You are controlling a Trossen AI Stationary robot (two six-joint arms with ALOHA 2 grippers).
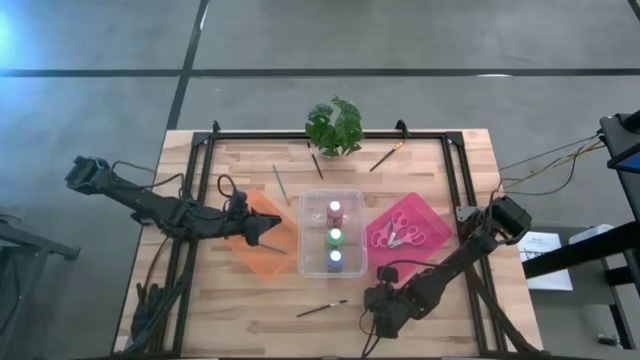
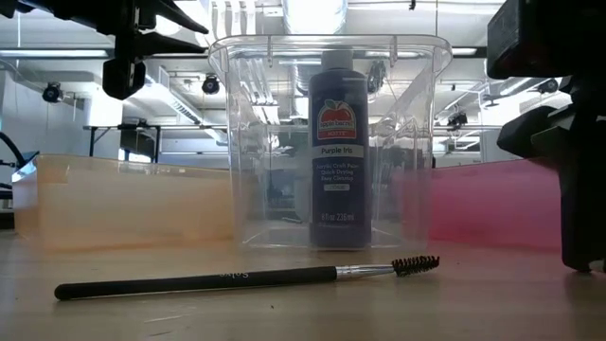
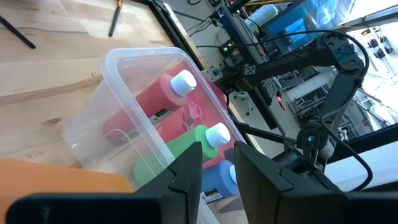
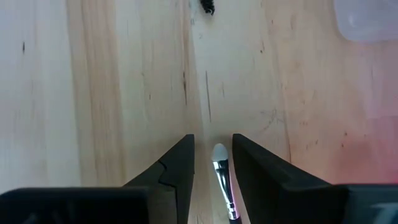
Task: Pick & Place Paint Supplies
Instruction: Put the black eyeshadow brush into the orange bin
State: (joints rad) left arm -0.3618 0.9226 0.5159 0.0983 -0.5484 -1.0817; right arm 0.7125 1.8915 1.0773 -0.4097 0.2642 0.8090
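A clear bin (image 1: 302, 238) at the table's middle holds a pink (image 1: 335, 211), a green (image 1: 336, 238) and a blue paint bottle (image 1: 335, 261). Pink-handled scissors (image 1: 398, 235) lie in a pink bin (image 1: 432, 222). My right gripper (image 4: 213, 144) points down near the front edge, open. Its fingers stand on either side of a white-tipped brush (image 4: 219, 167), with wood showing between them and the brush. A black brush (image 2: 246, 277) lies on the table in front of the bin. My left gripper (image 3: 217, 155) hovers over the orange bin (image 1: 262, 262), open a little, with nothing between its fingers.
A leafy plant (image 1: 335, 125) stands at the far edge. Three thin brushes (image 1: 280, 183) (image 1: 315, 162) (image 1: 385, 158) lie on the wood near it. A thin stick (image 1: 272, 248) lies in the orange bin. Black frame rails (image 1: 200, 200) run along the table's sides.
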